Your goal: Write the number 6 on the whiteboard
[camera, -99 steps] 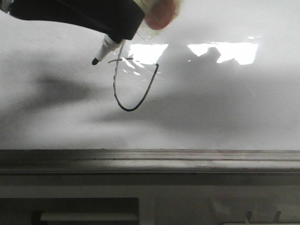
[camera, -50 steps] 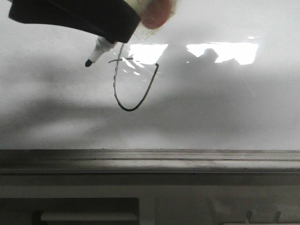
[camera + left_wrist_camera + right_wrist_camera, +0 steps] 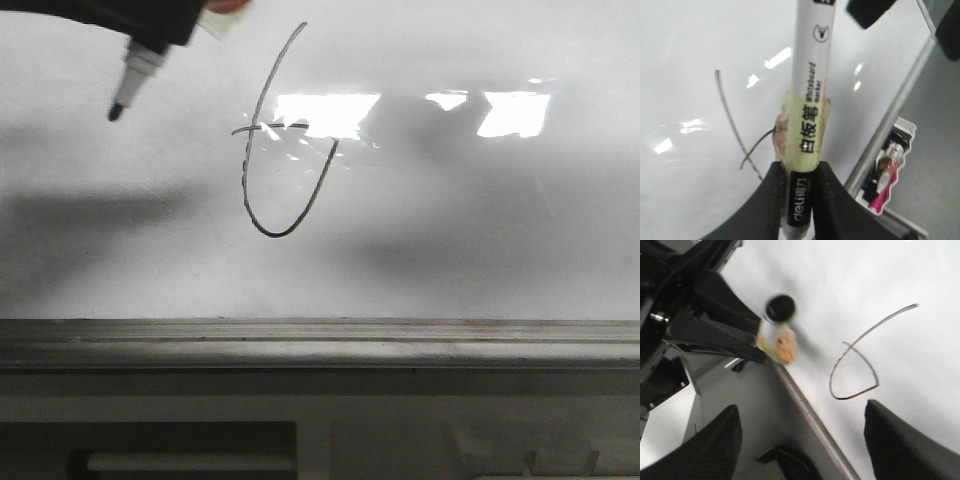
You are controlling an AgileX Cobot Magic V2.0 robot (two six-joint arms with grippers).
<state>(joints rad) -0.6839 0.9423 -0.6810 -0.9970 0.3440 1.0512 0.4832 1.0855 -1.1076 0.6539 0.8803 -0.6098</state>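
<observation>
The whiteboard [image 3: 470,230] fills the front view, with a grey ledge [image 3: 320,342] along its lower edge. The number 6 [image 3: 246,195] is a thin black stroke with an unclosed loop and a short cross tick. It also shows in the left wrist view [image 3: 728,109] and the right wrist view [image 3: 831,382]. My left gripper [image 3: 799,172] is shut on a white marker [image 3: 810,75] wrapped in yellowish tape. In the front view the marker tip [image 3: 117,110] is off the board, up and left of the number. My right gripper [image 3: 801,410] is open and empty, above the ledge.
A small tray with pens [image 3: 886,172] sits beyond the board's metal edge in the left wrist view. The left arm's black body [image 3: 700,315] and the marker's end [image 3: 780,308] show in the right wrist view, near the board's edge.
My left gripper has moved up and to the left with the marker, away from the number. The number's tall upper stroke is now uncovered.
</observation>
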